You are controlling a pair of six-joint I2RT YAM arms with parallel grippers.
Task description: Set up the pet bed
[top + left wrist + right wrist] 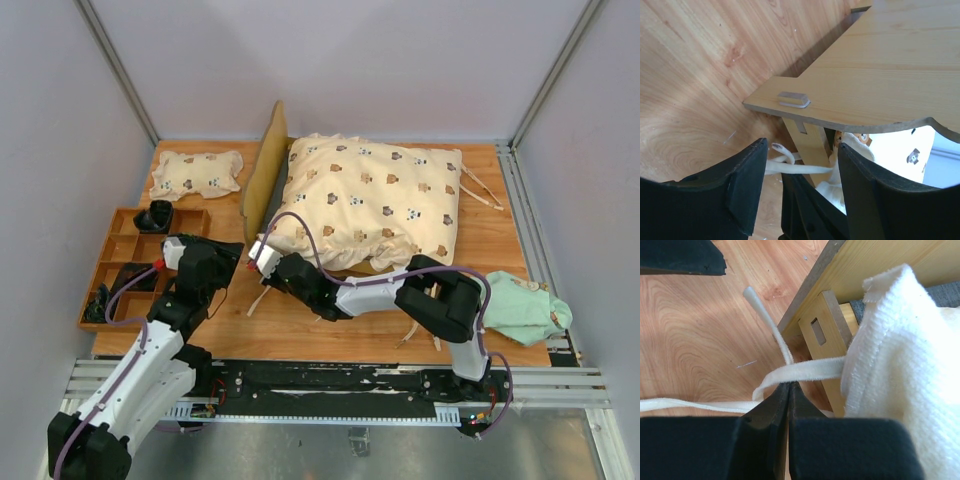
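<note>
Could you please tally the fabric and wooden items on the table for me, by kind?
Cream bear-print fabric pieces: 2 (large quilt, small pillow)
Mint-green cloth: 1
Wooden pet bed: 1
Wooden compartment tray: 1
Total: 5

We read no legible text, label, brand, number or sign on any surface in these views.
</note>
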